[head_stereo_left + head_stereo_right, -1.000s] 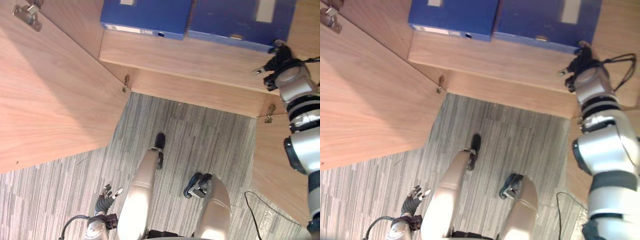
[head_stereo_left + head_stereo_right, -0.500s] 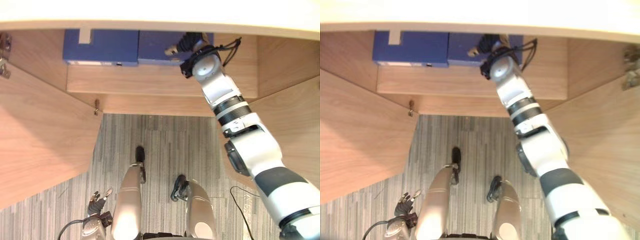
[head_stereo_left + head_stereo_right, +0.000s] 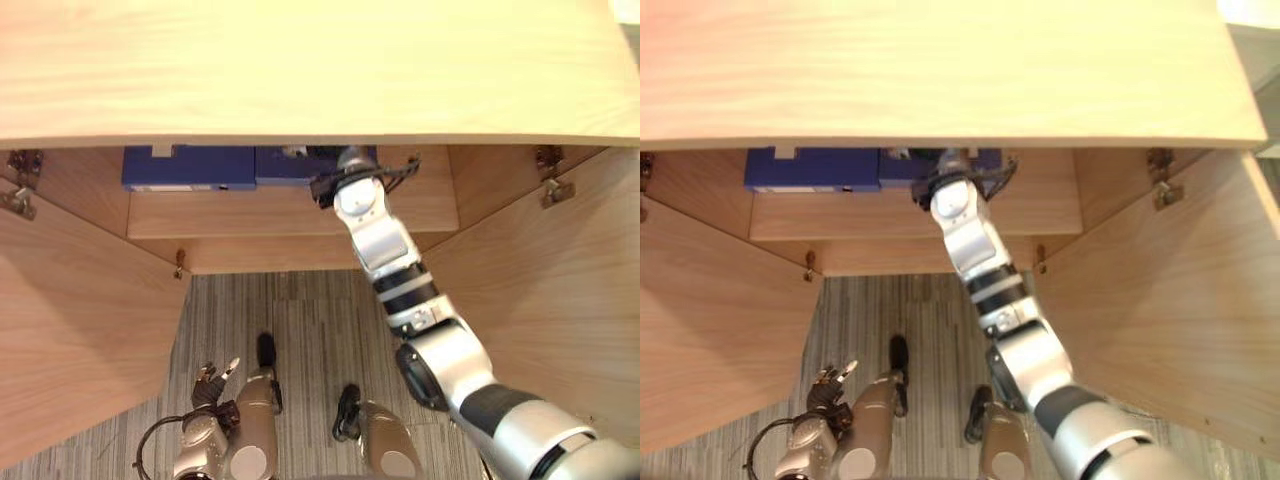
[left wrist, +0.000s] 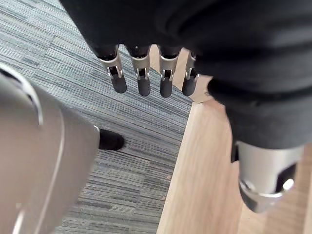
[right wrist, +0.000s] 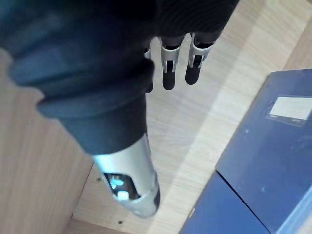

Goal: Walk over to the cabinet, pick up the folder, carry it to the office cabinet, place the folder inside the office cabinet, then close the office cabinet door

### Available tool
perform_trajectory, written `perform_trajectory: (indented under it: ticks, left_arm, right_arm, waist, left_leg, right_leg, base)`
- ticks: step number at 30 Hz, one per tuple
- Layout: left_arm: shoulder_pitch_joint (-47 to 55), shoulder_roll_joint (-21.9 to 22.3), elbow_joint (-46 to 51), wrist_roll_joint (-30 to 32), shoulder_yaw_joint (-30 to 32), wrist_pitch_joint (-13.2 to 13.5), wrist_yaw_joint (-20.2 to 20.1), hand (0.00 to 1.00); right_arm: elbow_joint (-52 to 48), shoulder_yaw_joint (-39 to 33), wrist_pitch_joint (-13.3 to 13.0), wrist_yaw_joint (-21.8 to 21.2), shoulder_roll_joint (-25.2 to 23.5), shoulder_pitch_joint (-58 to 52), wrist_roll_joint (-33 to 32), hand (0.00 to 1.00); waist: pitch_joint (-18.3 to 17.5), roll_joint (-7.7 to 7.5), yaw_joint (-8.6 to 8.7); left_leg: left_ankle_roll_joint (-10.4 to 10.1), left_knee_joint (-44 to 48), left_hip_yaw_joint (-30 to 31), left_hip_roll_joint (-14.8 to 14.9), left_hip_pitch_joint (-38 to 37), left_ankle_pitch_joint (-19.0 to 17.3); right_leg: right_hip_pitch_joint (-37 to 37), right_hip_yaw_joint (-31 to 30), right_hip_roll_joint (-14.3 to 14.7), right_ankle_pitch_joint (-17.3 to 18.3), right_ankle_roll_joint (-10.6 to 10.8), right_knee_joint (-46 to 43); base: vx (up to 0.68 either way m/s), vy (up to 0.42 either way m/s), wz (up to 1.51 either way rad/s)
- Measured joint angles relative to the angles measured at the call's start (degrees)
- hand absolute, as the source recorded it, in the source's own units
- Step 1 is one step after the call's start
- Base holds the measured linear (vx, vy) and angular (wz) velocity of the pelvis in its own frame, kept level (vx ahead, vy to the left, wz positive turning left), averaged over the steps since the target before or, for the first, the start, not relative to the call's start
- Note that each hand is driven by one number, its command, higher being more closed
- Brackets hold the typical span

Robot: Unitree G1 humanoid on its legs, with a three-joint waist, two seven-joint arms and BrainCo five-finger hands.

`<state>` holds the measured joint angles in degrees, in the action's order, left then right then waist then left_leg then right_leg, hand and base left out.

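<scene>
Apparently two blue folders (image 3: 186, 167) lie beside the right hand (image 5: 168, 77).

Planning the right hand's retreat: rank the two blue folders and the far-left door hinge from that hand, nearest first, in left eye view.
1. Right blue folder, beside the right hand.
2. Left blue folder, farther left on the shelf.
3. Hinge, far left on the open door.
</scene>
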<state>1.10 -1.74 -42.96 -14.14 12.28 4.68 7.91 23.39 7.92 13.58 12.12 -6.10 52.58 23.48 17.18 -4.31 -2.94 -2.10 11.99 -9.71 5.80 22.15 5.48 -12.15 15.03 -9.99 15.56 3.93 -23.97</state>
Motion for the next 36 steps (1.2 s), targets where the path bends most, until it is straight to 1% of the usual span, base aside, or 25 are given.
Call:
perform_trajectory:
  ticks: [2,3,4,6,8,9,10,12,14,16,19,20,21,22,23,24,25,26,27,28,29,31,33,34,36]
  left_arm:
    - [0.11,0.82,-1.02,0.62,-0.27,-0.34,0.03,0.00]
    - [0.14,1.41,-1.86,1.03,-0.37,-0.58,0.04,0.00]
    - [0.14,1.62,-2.23,1.32,-0.54,-0.71,0.04,0.00]
    - [0.18,2.02,-3.83,3.17,-1.93,-0.99,0.04,0.00]
    - [0.00,2.39,-4.06,3.73,-2.26,-1.19,0.03,0.00]
    - [-0.32,2.36,-4.70,4.71,-2.37,-1.20,0.03,0.00]
    - [-0.29,2.25,-4.89,4.97,-2.51,-1.25,0.03,0.00]
    - [-0.43,1.48,-5.85,6.23,-4.45,-1.40,0.02,0.00]
    - [-0.57,1.30,-6.14,7.41,-5.96,-1.42,0.01,0.00]
    - [-0.24,1.25,-6.14,7.99,-7.52,-1.41,-0.02,0.00]
    - [1.47,1.33,-6.07,9.23,-9.00,-1.42,-0.14,0.00]
    - [1.72,1.38,-6.07,9.27,-9.10,-1.43,-0.14,0.00]
    - [2.00,1.42,-6.07,9.24,-9.13,-1.43,-0.11,0.00]
    - [2.21,1.42,-5.93,8.42,-9.07,-1.42,-0.02,0.00]
    - [2.44,1.47,-5.76,7.88,-8.98,-1.36,-0.01,0.00]
    - [3.03,1.87,-5.52,6.37,-8.54,-1.03,0.03,0.00]
    - [3.94,3.07,-3.79,5.18,-7.50,-0.75,0.22,0.00]
    - [4.34,3.58,-3.20,4.29,-7.07,-0.55,0.46,0.00]
    - [4.75,3.91,-2.56,2.55,-6.41,-0.34,0.63,0.00]
    - [5.19,3.91,-1.72,0.89,-6.36,0.01,0.63,0.00]
    - [5.23,4.00,-1.30,0.17,-6.26,0.09,0.63,0.00]
    - [5.34,3.60,0.64,-1.34,-6.25,0.42,0.72,0.00]
    - [5.94,3.84,2.62,-2.29,-6.59,1.50,0.62,0.00]
    - [6.60,3.89,2.86,-2.33,-6.94,1.57,0.45,0.00]
    - [7.12,4.46,2.86,-2.32,-7.17,1.56,0.40,0.00]
  right_arm:
    - [-1.09,0.89,-0.90,0.04,-0.09,-7.27,-2.28,0.00]
    - [-1.67,1.19,-1.81,0.03,-0.29,-12.72,-4.31,0.00]
    - [-1.67,1.24,-2.29,-0.19,-0.31,-15.29,-5.67,0.00]
    - [-1.70,1.26,-4.09,-0.65,-0.59,-25.83,-11.47,0.00]
    - [-0.50,1.58,-5.37,-1.05,0.22,-32.08,-15.59,0.00]
    - [2.16,1.12,-6.41,-2.35,1.13,-35.02,-18.33,0.00]
    - [4.00,0.64,-6.77,-2.87,1.38,-36.09,-19.48,0.00]
    - [15.63,-3.50,-7.65,-4.46,1.74,-37.80,-22.58,0.00]
    - [23.84,-6.59,-8.02,-4.90,1.79,-38.20,-23.87,0.00]
    - [28.15,-6.65,-8.19,-5.22,1.87,-40.15,-24.73,0.00]
    - [28.39,-6.71,-8.71,-5.71,1.98,-44.45,-26.06,0.00]
    - [28.38,-6.72,-8.96,-5.68,1.99,-44.91,-26.49,0.00]
    - [28.42,-6.73,-9.34,-5.39,2.05,-45.64,-26.80,0.00]
    - [28.72,-6.76,-9.93,-5.07,2.13,-46.43,-26.90,0.00]
    - [28.78,-6.77,-10.28,-5.00,2.21,-46.89,-26.95,0.00]
    - [29.45,-7.09,-11.02,-4.94,2.62,-47.43,-27.31,0.00]
    - [30.33,-8.24,-11.47,-4.86,3.31,-47.68,-28.01,0.00]
    - [30.75,-8.83,-11.56,-4.76,3.67,-47.78,-28.47,0.00]
    - [31.72,-9.48,-11.59,-4.48,3.98,-48.33,-29.10,0.00]
    - [32.49,-10.31,-11.55,-4.51,3.96,-48.92,-29.07,0.00]
    - [32.43,-10.33,-11.55,-4.53,3.83,-49.30,-29.08,0.00]
    - [31.87,-10.31,-11.55,-4.76,3.23,-50.62,-28.85,0.00]
    - [30.00,-10.32,-11.60,-4.83,2.63,-52.53,-28.93,0.00]
    - [29.65,-10.25,-11.69,-4.77,2.22,-53.65,-29.13,0.00]
    - [28.87,-10.72,-11.85,-4.60,1.97,-54.92,-29.34,0.00]
  waist:
    - [-2.14,0.04,0.03]
    - [-3.52,0.05,0.17]
    - [-4.05,0.04,0.28]
    - [-6.71,0.04,0.67]
    - [-7.63,0.02,1.25]
    - [-8.10,0.08,1.59]
    - [-8.50,0.08,1.81]
    - [-9.82,0.24,2.12]
    - [-10.14,0.64,2.18]
    - [-10.26,0.81,2.17]
    - [-10.63,1.23,2.16]
    - [-10.70,1.30,2.24]
    - [-10.64,1.40,2.25]
    - [-10.46,1.75,2.22]
    - [-10.53,1.98,2.10]
    - [-10.59,2.76,2.06]
    - [-10.56,4.53,1.79]
    - [-10.51,5.20,1.42]
    - [-10.87,5.68,1.39]
    - [-11.10,5.28,1.48]
    - [-11.17,5.11,1.37]
    - [-11.19,4.44,1.49]
    - [-11.25,4.41,1.53]
    - [-11.34,4.00,1.60]
    - [-11.65,3.73,1.72]
  left_leg:
    - [-0.26,-1.98,-0.37,-0.26,-2.17,0.32]
    - [-0.36,-3.56,-0.61,-0.44,-3.86,0.62]
    - [-0.44,-4.46,-0.71,-0.56,-4.85,0.81]
    - [-0.76,-7.59,-0.99,-0.86,-7.68,1.65]
    - [-1.04,-9.67,-0.96,-0.96,-9.79,2.37]
    - [-1.38,-11.17,-0.78,-1.12,-11.31,3.00]
    - [-1.47,-11.76,-0.64,-1.18,-11.86,3.18]
    - [-1.72,-14.06,-0.13,-1.52,-14.27,4.16]
    - [-1.65,-15.05,0.33,-1.56,-15.53,4.61]
    - [-1.62,-15.04,0.08,-1.20,-16.40,4.64]
    - [-1.48,-14.68,-1.21,-0.76,-18.64,4.35]
    - [-1.34,-14.17,-1.79,-0.60,-18.74,3.98]
    - [-1.13,-11.77,-2.74,-0.24,-18.39,2.63]
    - [-0.97,-6.93,-3.20,0.38,-17.16,0.06]
    - [-1.08,-3.93,-2.85,0.82,-16.08,-1.44]
    - [-1.38,2.54,3.12,0.92,-13.85,-4.72]
    - [-1.91,6.81,11.85,0.61,-12.50,-8.43]
    - [-2.88,8.00,14.21,0.40,-12.20,-9.79]
    - [-3.22,9.18,16.21,-1.29,-12.00,-11.10]
    - [-2.40,8.24,17.81,-3.09,-12.47,-12.01]
    - [-2.36,7.27,17.66,-3.61,-12.64,-11.99]
    - [-1.93,4.10,15.02,-3.70,-13.20,-11.30]
    - [-1.16,2.59,11.89,-3.60,-13.67,-10.79]
    - [-0.80,0.51,9.45,-3.60,-15.60,-10.54]
    - [-0.70,-1.16,6.84,-3.49,-17.62,-10.46]
  right_leg:
    - [1.97,0.05,0.11,-0.51,0.18,1.88]
    - [3.54,0.08,0.22,-0.93,0.26,3.39]
    - [4.40,0.08,0.26,-1.09,0.29,4.13]
    - [6.62,0.09,0.52,-1.74,0.36,6.46]
    - [8.35,0.36,0.80,-2.16,0.72,7.80]
    - [9.40,0.57,0.89,-2.20,0.76,8.12]
    - [9.88,0.69,0.95,-2.20,0.77,8.35]
    - [12.02,1.12,1.28,-2.37,0.97,9.60]
    - [13.30,1.55,1.58,-2.78,1.01,10.27]
    - [14.46,1.24,1.89,-3.70,0.98,11.59]
    - [16.30,-0.75,2.36,-5.49,0.82,13.59]
    - [16.31,-1.51,2.42,-5.65,0.82,13.73]
    - [16.28,-2.90,2.46,-5.97,0.65,13.85]
    - [16.36,-4.58,2.75,-6.52,0.48,13.88]
    - [16.31,-5.27,2.87,-6.55,0.47,13.96]
    - [15.84,-7.19,3.26,-6.74,0.51,13.87]
    - [14.78,-9.68,4.31,-7.44,0.57,13.40]
    - [14.24,-11.22,4.78,-7.76,0.73,13.28]
    - [13.21,-13.40,4.38,-7.93,0.52,13.13]
    - [11.77,-15.84,4.20,-7.91,0.59,13.25]
    - [11.16,-16.71,4.05,-7.92,0.57,13.67]
    - [9.92,-19.20,3.46,-8.01,0.36,15.70]
    - [8.68,-22.07,3.36,-8.44,-0.29,16.78]
    - [8.66,-24.03,3.10,-8.56,-0.47,17.23]
    - [8.62,-25.33,2.75,-8.86,-0.90,17.37]
  base:
    - [0.10,-0.003,-0.04]
    - [0.09,-0.004,-0.04]
    - [0.11,-0.006,-0.05]
    - [0.11,-0.007,-0.05]
    - [0.08,-0.007,0.01]
    - [0.05,-0.009,0.07]
    - [0.05,-0.012,0.08]
    - [0.04,-0.014,0.10]
    - [0.02,-0.007,0.13]
    - [-0.02,0.002,-0.02]
    - [-0.04,0.018,-0.28]
    - [-0.09,0.028,-0.47]
    - [-0.12,0.025,-0.55]
    - [-0.14,0.031,-0.56]
    - [-0.18,0.030,-0.61]
    - [-0.22,0.050,-0.86]
    - [-0.18,0.038,-1.00]
    - [-0.21,0.142,-1.05]
    - [-0.16,0.194,-1.00]
    - [-0.18,0.216,-0.95]
    - [-0.11,0.154,-0.89]
    - [-0.08,0.111,-0.66]
    - [-0.06,0.130,-0.77]
    - [-0.01,0.105,-0.78]
    - [0.03,0.056,-0.63]
